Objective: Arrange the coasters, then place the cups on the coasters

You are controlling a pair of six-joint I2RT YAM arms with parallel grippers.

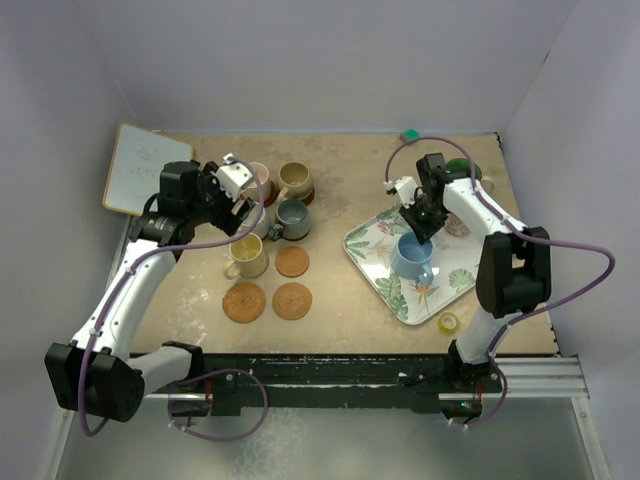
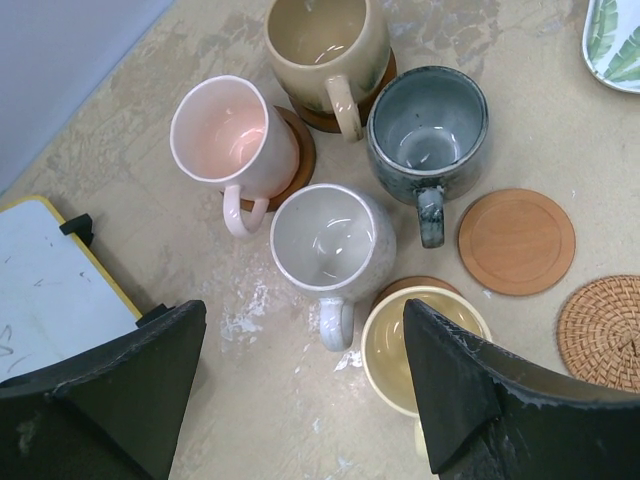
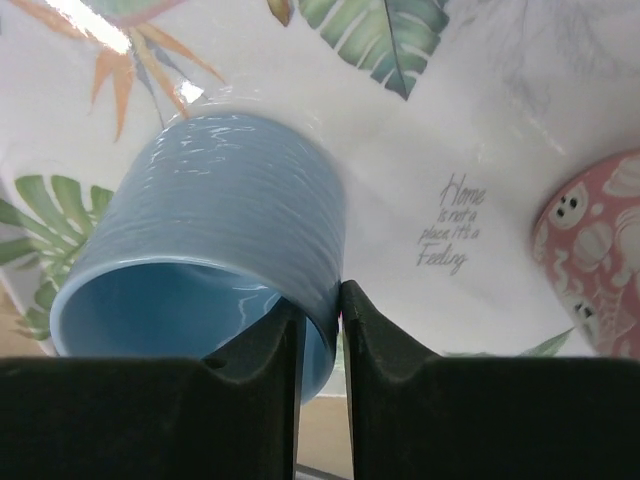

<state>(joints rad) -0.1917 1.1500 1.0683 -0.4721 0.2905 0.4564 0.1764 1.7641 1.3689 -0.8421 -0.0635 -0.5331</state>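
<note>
The light blue cup (image 3: 220, 220) is seen on the leaf-patterned tray (image 3: 450, 130). Its wall is pinched by the nearly closed right pincer (image 3: 322, 310), with one finger inside the rim and one outside. The left pincer (image 2: 305, 304) is spread wide and empty above the pink cup (image 2: 225, 130), tan cup (image 2: 320, 40), slate cup (image 2: 425, 125), grey cup (image 2: 325, 240) and yellow cup (image 2: 410, 345), which are grouped on the counter (image 2: 150, 230). A plain coaster (image 2: 516, 241) and a woven coaster (image 2: 605, 330) are seen bare just beside them.

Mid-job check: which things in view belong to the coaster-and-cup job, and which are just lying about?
Job:
pink mug, tan mug, slate mug, grey mug, yellow mug, light blue mug, red mug, green mug, wooden coaster, rattan coaster, another rattan coaster.

Lying about:
whiteboard, leaf-patterned tray, yellow tape roll.
</note>
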